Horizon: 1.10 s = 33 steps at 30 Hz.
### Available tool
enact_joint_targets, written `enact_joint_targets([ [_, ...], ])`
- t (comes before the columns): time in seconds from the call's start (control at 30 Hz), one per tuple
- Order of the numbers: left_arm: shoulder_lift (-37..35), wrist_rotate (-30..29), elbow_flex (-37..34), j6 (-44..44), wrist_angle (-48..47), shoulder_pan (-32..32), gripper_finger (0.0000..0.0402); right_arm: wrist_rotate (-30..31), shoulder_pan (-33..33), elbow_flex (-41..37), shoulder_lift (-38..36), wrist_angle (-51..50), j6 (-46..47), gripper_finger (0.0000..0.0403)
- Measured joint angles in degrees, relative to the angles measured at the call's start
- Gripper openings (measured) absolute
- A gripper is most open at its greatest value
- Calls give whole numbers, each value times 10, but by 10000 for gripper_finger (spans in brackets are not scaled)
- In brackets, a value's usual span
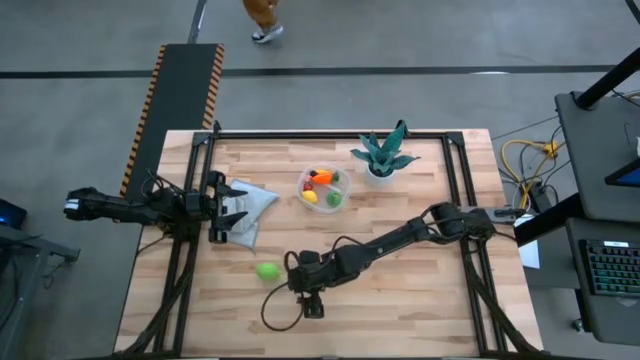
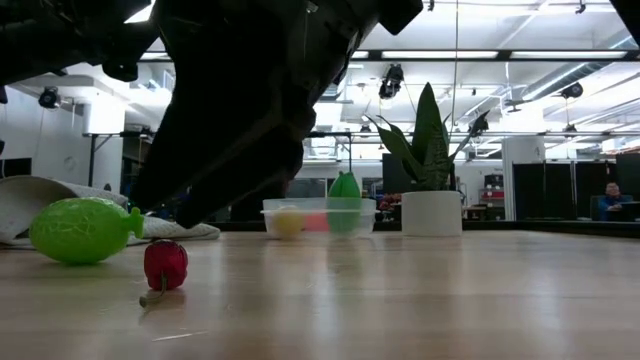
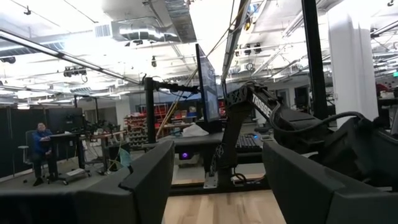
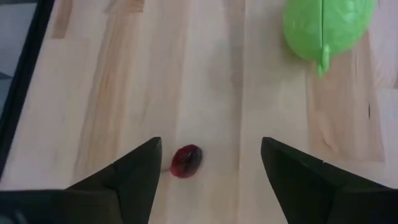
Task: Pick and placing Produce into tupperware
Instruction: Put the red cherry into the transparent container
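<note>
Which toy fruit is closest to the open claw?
The small red fruit, lying on the bare table between the right gripper's open fingers. The green lime lies farther off; the rest sit in the bowl.

One clear bowl (image 1: 324, 188) stood on the one desk (image 1: 400, 300), with five produce pieces showing inside it: one orange, one red, two yellow, one green. Two pieces lay loose on the wood: one green lime (image 1: 267, 271) and one small red piece (image 4: 186, 161). There was one potted plant (image 1: 382, 156), one cloth (image 1: 250, 205) and two arms.
</note>
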Motion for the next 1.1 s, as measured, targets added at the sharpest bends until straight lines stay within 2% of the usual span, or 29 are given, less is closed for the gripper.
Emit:
enact_joint_targets([
  [0.23,0,0,0,0,0,0,231,0,14,1,10,30,9,258],
  [0.7,0,0,0,0,0,0,231,7,17,2,44,38,28,243],
  [1.1,0,0,0,0,-1,0,231,1,16,2,43,23,23,227],
])
